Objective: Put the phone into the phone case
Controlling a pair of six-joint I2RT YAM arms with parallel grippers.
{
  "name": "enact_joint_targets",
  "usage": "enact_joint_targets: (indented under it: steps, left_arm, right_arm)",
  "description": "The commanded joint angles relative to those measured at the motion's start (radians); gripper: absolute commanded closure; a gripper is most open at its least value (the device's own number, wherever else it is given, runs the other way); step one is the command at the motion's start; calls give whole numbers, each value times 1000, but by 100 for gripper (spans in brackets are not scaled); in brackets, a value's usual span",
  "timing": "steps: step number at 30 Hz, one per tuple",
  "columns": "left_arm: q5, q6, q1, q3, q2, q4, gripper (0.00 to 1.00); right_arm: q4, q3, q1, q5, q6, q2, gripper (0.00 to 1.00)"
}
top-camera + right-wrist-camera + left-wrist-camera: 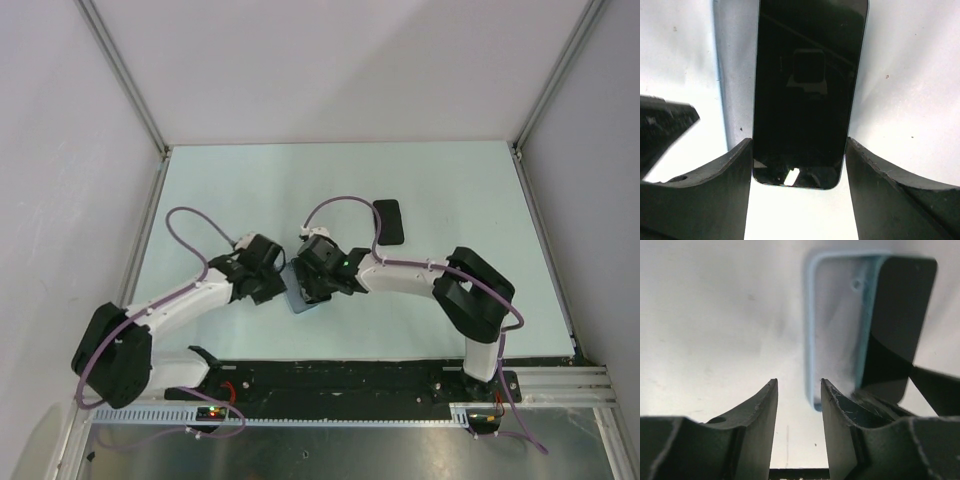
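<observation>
The pale-blue translucent phone case (837,325) lies open side up on the table. The black phone (897,315) stands tilted, its long edge set into the case's right side. My right gripper (797,142) is shut on the phone (805,85) across its width near its near end; the case (735,75) shows as a pale strip to the phone's left. My left gripper (797,382) is open and empty, its right finger (840,410) just beside the case's near left corner. In the top view both grippers, left (280,285) and right (312,283), meet over the case (300,302).
A plain black slab (389,220) lies on the table behind the right arm. Grey walls with metal frame posts (125,80) close in the pale table on three sides. The arm bases stand on a black rail (340,380) at the near edge.
</observation>
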Motion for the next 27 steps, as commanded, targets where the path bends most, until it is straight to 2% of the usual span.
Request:
enact_joint_targets:
  steps: [1,4,8,15,18,23,27]
  left_arm:
    - [-32,48,79,-42,-71,10,56]
    - [-23,68,113,-53,-79,18,55]
    - [26,77,152,-92,-57,78,61]
    - [71,67,165,-121,-24,161,68]
    - [82,68,165,-123,-15,174,70]
    - [92,74,166,-127,-8,194,73]
    - [100,81,173,-129,6,208,76]
  right_arm:
    - [-27,98,48,110,-6,-6,52]
    - [-59,145,77,170,-12,23,52]
    - [-96,197,115,232,-16,66,52]
    - [-124,237,135,249,2,130,50]
    - [-122,238,137,254,2,142,41]
    - [-111,220,138,253,2,124,18]
    - [-82,189,136,242,-5,76,10]
